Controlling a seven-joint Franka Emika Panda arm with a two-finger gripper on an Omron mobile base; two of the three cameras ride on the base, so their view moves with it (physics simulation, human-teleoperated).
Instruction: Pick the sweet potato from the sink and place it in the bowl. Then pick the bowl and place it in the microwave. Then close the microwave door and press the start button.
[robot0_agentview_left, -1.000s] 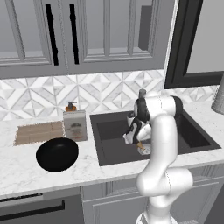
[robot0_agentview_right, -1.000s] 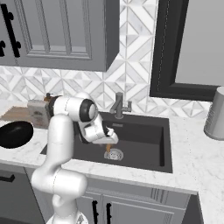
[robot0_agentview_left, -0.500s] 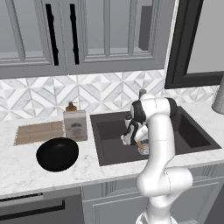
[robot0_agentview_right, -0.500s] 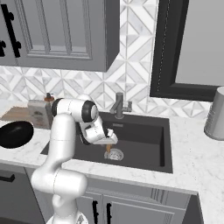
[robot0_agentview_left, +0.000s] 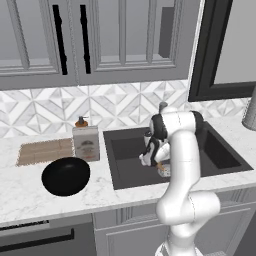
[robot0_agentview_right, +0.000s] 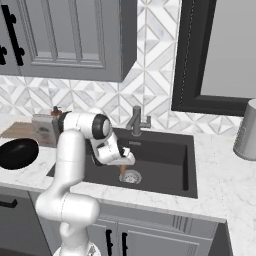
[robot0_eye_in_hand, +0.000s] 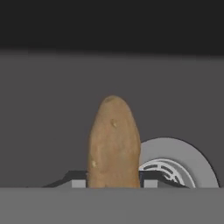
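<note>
The gripper (robot0_eye_in_hand: 113, 183) is down in the sink (robot0_agentview_left: 130, 172), its two fingertips (robot0_eye_in_hand: 78, 183) set against either side of the sweet potato (robot0_eye_in_hand: 113, 144), which stands between them with its tapered end pointing away from the hand. The jaws look pressed to the vegetable, so the grasp is judged to be made, or very nearly so; how firm it is cannot be told. The sweet potato sits low in the basin, just beside the round silver drain (robot0_eye_in_hand: 175, 164), near the sink's front wall.

Risks, as judged from this pose: the grip falls near one end of a smooth, tapered body, so the potato could pivot or slide out during lifting. A slip would drop it back toward the drain. The arm must also clear the sink's rim and the faucet (robot0_agentview_right: 136, 120) when swinging left toward the black bowl (robot0_agentview_left: 66, 176), which rests on the counter well apart from the sink.

A pale box (robot0_agentview_left: 86, 142) stands between bowl and sink; its front carries markings too small to read. No other writing is legible.
</note>
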